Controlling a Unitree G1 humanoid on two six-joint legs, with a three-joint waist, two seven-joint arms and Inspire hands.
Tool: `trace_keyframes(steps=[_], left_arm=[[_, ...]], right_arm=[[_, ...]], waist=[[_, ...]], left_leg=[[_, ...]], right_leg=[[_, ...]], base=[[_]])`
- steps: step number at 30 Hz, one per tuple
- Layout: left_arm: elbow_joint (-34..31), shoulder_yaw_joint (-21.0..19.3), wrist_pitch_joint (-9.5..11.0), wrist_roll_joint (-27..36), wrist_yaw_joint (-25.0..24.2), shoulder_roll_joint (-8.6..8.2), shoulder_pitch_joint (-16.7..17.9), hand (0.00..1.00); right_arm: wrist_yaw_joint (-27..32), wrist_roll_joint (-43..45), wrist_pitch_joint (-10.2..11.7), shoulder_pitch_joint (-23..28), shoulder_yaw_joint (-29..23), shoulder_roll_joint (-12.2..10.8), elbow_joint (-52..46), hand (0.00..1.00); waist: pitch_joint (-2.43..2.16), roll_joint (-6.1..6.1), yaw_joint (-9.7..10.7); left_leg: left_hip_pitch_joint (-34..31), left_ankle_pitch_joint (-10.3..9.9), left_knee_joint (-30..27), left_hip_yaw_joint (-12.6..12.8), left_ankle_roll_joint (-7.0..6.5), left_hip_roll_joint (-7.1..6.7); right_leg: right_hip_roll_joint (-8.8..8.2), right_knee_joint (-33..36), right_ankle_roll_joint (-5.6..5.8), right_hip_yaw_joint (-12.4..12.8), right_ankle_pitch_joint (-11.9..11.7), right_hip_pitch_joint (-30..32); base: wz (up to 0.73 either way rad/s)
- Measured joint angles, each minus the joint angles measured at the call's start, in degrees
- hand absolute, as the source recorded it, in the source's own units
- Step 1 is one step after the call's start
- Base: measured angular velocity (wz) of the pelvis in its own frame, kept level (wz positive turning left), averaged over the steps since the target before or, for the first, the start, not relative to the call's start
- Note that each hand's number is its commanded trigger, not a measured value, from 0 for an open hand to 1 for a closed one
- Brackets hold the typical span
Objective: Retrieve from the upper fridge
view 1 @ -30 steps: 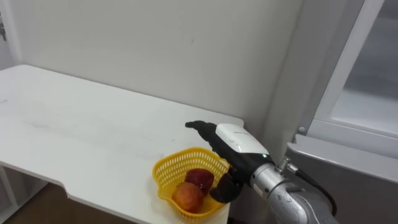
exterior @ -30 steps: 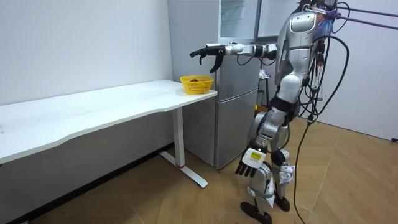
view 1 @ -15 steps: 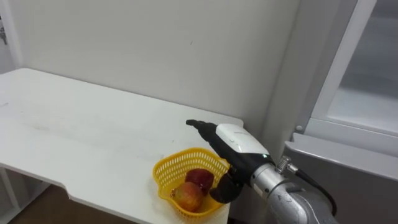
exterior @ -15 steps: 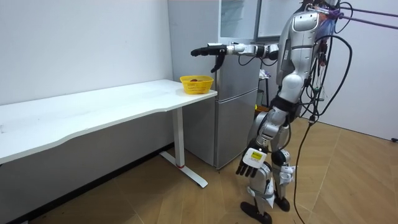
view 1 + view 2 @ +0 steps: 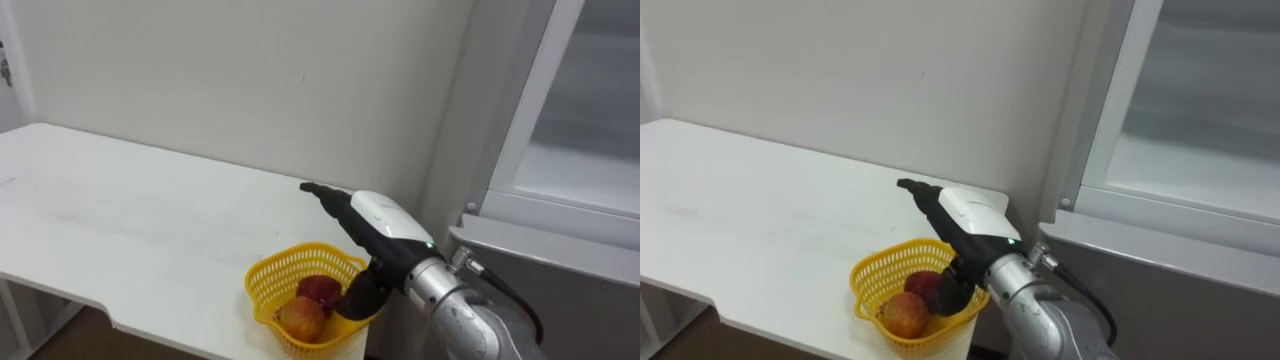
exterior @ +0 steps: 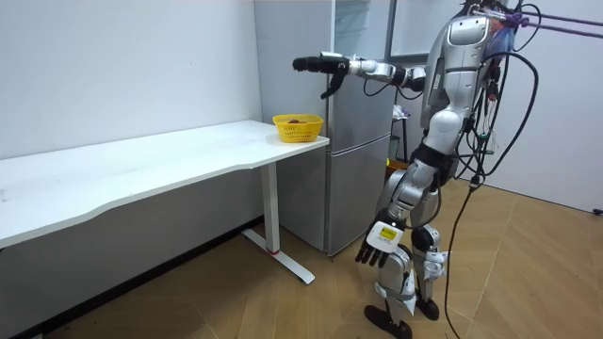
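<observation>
My right hand (image 5: pixel 378 224) reaches out flat above a yellow basket (image 5: pixel 266 285) at the table's near right corner. Its fingers (image 5: pixel 322 193) are straight and hold nothing, and the thumb hangs down by the basket's rim. In the basket lie a dark red fruit (image 5: pixel 319 290) and an orange-red fruit (image 5: pixel 300 318). On the right, the upper fridge (image 5: pixel 585 150) stands open and shows a bare white shelf. In the room view the right hand (image 6: pixel 325 64) is held high over the basket (image 6: pixel 298 127), and my left hand (image 6: pixel 380 245) hangs open beside my leg.
A long white table (image 5: pixel 120 230) runs along the wall to my left, and the grey fridge (image 6: pixel 363 141) stands against its end. I stand on the wooden floor in front of the fridge.
My right hand has risen a little above the basket, and its fingers have gone from drooping and curled to straight. The fruits and basket have stayed put.
</observation>
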State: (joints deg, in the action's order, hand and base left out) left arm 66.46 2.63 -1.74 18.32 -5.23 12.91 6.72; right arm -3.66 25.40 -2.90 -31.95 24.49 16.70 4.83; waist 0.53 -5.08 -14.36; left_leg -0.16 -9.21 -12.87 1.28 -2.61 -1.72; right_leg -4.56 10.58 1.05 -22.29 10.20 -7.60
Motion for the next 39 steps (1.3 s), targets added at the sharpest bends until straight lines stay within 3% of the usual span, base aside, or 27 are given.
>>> trace_keyframes(steps=[4, 8, 11, 17, 20, 25, 28, 32, 39], left_arm=[[0.0, 0.69, 1.06, 0.1, -0.19, -0.1, 0.95, 0.0], [0.01, 0.7, 1.69, -0.47, -0.19, -0.64, 1.93, 0.0], [0.07, 0.65, 1.81, -0.37, -0.05, -1.14, 2.04, 0.0], [0.64, -0.04, 2.56, -0.38, 0.06, -1.15, 1.94, 0.0], [1.53, -1.16, 3.03, 0.15, 0.02, -1.16, 1.89, 0.0], [2.21, -3.96, 3.35, 0.21, -0.21, -1.53, 3.3, 0.0], [2.22, -5.09, 3.86, 0.21, -0.29, -1.63, 4.66, 0.0], [2.8, -5.98, 4.45, 0.18, -0.29, -1.68, 5.57, 0.0], [2.86, -7.26, 4.6, -0.09, -0.41, -2.08, 6.42, 0.0]], right_arm=[[3.23, -5.19, 2.23, 0.03, -2.42, -0.98, -6.15, 0.0], [5.59, -7.3, 4.88, 1.06, -5.83, -0.89, -12.16, 0.0], [8.28, -9.84, 6.31, 3.72, -8.32, -0.91, -17.35, 0.0], [10.53, -10.54, 7.29, 7.4, -10.87, -0.81, -24.71, 0.0], [11.4, -12.0, 7.77, 8.93, -14.6, -0.44, -28.03, 0.0], [13.65, -13.16, 9.24, 12.98, -20.32, -0.43, -33.57, 0.0], [16.01, -13.89, 9.68, 15.6, -25.03, -0.4, -36.01, 0.0], [19.62, -13.83, 11.15, 18.63, -29.47, -0.37, -36.5, 0.0], [22.69, -13.34, 11.68, 26.14, -35.41, -0.33, -35.0, 0.0]], waist=[[0.42, 1.08, 0.79], [-0.05, 2.26, 2.13], [-0.04, 3.25, 3.03], [-0.41, 4.26, 6.25], [-0.53, 4.1, 8.27], [-0.77, 3.68, 9.91], [-1.15, 3.02, 11.82], [-1.08, 3.12, 14.32], [-0.88, 3.41, 15.98]], left_leg=[[0.47, -0.01, -0.07, 0.14, -0.02, 0.0], [0.41, -0.04, -0.02, 0.21, -0.06, -0.03], [0.9, 0.02, 0.12, 0.98, -0.12, 0.11], [0.91, -0.06, 0.28, 2.29, -0.2, 0.33], [1.01, -0.06, 0.27, 2.66, -0.23, 0.33], [2.54, -0.19, 1.56, 4.8, -0.24, 0.73], [2.35, -0.6, 1.35, 5.24, -0.13, 0.96], [3.07, -0.83, 1.56, 6.15, -0.11, 1.09], [3.13, -1.67, 1.0, 6.42, -0.03, 1.36]], right_leg=[[-0.04, 0.02, 0.0, 0.21, 0.0, -0.09], [-0.15, 0.06, 0.0, 0.29, 0.0, 0.22], [-0.37, 0.13, 0.0, 0.35, 0.0, -0.3], [-0.16, 0.17, 0.0, 1.93, 0.0, 0.04], [-0.18, 0.22, -0.02, 2.1, -0.02, 0.05], [0.07, 0.15, -0.03, 4.04, -0.03, 0.54], [0.31, 0.15, -0.03, 4.63, -0.04, 0.62], [0.4, 0.13, -0.04, 5.11, -0.06, 0.07], [0.61, 0.16, -0.04, 5.88, -0.06, 0.14]], base=[[-0.01], [0.0], [-0.04], [-0.13], [-0.03], [-0.23], [-0.13], [-0.09], [-0.06]])
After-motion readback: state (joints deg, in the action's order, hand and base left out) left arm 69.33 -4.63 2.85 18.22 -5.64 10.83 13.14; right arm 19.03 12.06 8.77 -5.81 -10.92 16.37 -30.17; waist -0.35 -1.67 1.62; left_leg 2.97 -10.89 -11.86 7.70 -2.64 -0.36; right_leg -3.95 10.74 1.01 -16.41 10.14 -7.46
